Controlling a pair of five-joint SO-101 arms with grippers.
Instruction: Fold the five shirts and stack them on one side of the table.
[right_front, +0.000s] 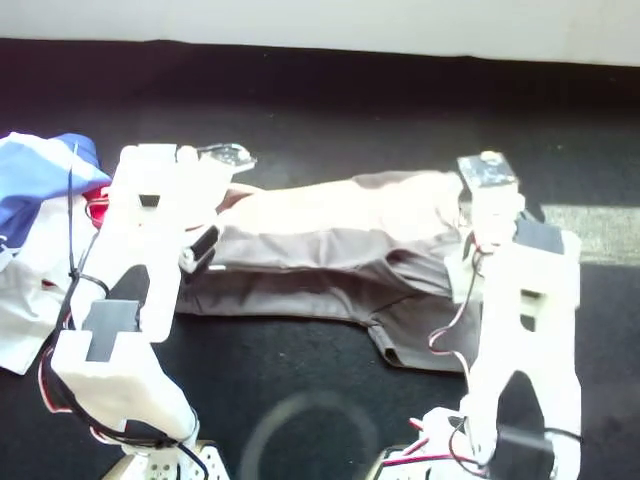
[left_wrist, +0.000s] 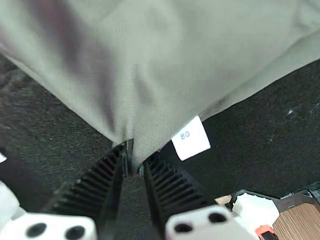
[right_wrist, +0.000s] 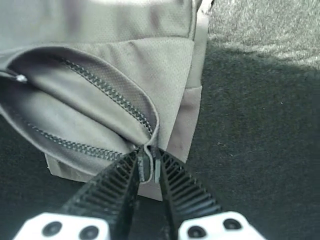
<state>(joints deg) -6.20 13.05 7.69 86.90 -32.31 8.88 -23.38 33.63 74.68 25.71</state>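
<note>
A grey shirt (right_front: 330, 262) lies stretched across the middle of the black table, partly folded lengthwise, its far half in bright light. My left gripper (left_wrist: 134, 167) is shut on the grey shirt's edge (left_wrist: 150, 75) near a small white label (left_wrist: 190, 138). In the high view this left gripper (right_front: 205, 250) is at the shirt's left end. My right gripper (right_wrist: 148, 167) is shut on the grey shirt's stitched edge (right_wrist: 100, 95). The right gripper (right_front: 470, 250) sits at the shirt's right end in the high view.
A heap of other shirts, blue (right_front: 35, 175), white (right_front: 25, 290) and a bit of red (right_front: 97, 205), lies at the left edge of the table. The black tabletop (right_front: 330, 110) runs beyond the shirt; a bright sunlit strip (right_front: 600, 230) lies at right.
</note>
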